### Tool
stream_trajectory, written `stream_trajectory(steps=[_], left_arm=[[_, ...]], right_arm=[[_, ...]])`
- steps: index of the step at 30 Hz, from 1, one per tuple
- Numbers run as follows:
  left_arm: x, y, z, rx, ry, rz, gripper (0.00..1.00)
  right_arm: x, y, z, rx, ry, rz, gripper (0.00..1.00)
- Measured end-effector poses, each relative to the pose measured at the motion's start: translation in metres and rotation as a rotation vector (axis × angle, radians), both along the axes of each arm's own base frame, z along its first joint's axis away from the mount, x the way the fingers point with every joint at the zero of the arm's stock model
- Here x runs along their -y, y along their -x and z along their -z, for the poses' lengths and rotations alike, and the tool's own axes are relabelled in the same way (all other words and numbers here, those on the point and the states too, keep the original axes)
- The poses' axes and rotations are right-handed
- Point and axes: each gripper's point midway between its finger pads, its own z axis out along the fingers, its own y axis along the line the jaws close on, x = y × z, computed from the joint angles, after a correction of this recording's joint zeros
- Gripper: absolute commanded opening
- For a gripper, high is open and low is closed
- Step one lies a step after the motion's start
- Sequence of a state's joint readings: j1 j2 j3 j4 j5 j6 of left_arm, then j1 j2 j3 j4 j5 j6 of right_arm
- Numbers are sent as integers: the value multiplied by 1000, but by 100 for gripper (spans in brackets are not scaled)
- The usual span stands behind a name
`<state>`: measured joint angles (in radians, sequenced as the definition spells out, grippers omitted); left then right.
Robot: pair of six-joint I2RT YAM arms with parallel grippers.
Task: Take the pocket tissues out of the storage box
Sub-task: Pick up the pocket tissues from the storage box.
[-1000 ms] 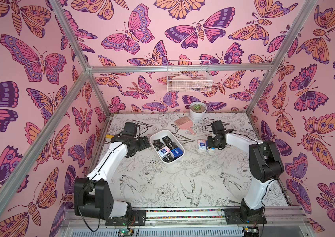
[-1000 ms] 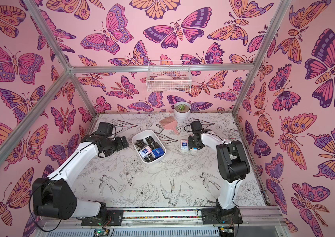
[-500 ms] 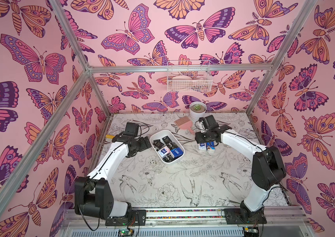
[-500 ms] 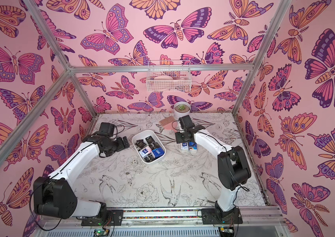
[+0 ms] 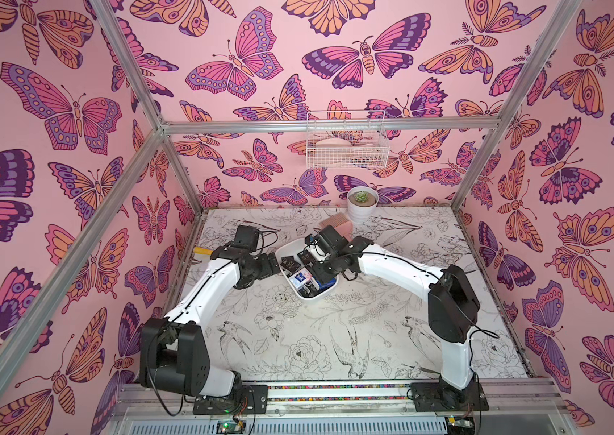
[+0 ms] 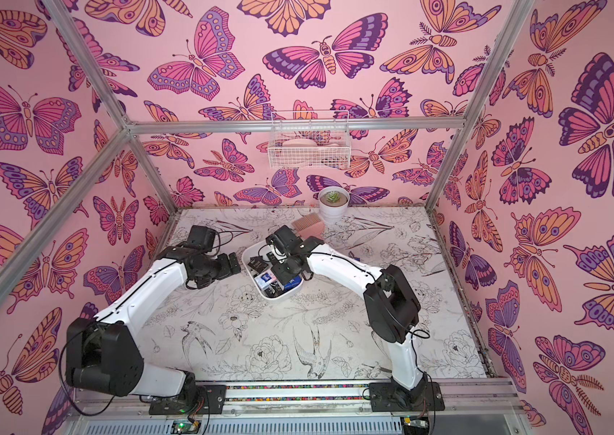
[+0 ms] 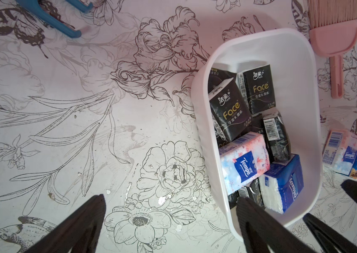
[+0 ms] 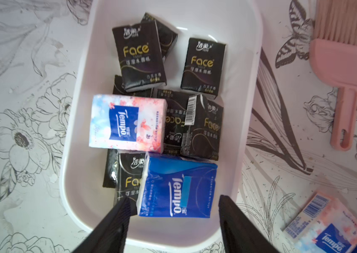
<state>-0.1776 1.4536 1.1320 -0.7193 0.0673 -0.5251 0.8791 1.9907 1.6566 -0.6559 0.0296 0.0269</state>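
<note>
- Your right claw point(image 8: 173, 210) has swung back from the worktop beside the box point(image 8: 247, 92), where it was a second ago, and now hangs over the box's near end. Its jaws have been spreading on the way and now stand apart, holding nothing.
- In the right wrist view the jaws straddle the blue packet point(image 8: 177, 188), which lies on top of the black packets point(image 8: 140, 54). Judge this the next pick; contact is not yet made.
- Two packets point(image 8: 326, 227) already lie on the worktop just beside the box. Count these as removed.
- About ten tissues remain in the box: mostly black, one blue, one white-pink packet point(image 8: 127, 122). The task is at an early stage.
- Your left claw point(image 7: 168, 221) has not moved. It sits open at the box's other long side, one finger point(image 7: 258, 221) over the rim, gripping nothing.
- The blue packet overlaps its neighbours; expect a jaw to nudge the black one beside it on closing.
</note>
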Motion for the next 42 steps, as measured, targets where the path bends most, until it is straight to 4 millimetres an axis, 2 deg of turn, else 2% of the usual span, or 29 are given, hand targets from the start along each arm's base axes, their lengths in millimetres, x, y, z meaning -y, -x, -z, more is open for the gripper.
stream_trajectory(steps=[7,10,19,24,26,30,42], left_arm=[[0,-1,-3,2,0,0,100],[0,0,-2,0,0,0,100],[0,0,-2,-1,0,-1,100],[0,1,-5,4,3,-3,100],[0,2,-13,26,7,-4,100],[-1,4,-30,78,16,-4,100],[-1,5,-32,85,16,-3,100]], right_arm=[[-8,14,9,-7,24,-28,69],[-7,14,14,-8,39,-23,65],[1,5,45,1,126,29,39],[1,5,45,8,126,47,23],[1,4,44,10,123,55,12],[-1,3,40,12,115,60,1],[-7,0,29,9,81,73,0]])
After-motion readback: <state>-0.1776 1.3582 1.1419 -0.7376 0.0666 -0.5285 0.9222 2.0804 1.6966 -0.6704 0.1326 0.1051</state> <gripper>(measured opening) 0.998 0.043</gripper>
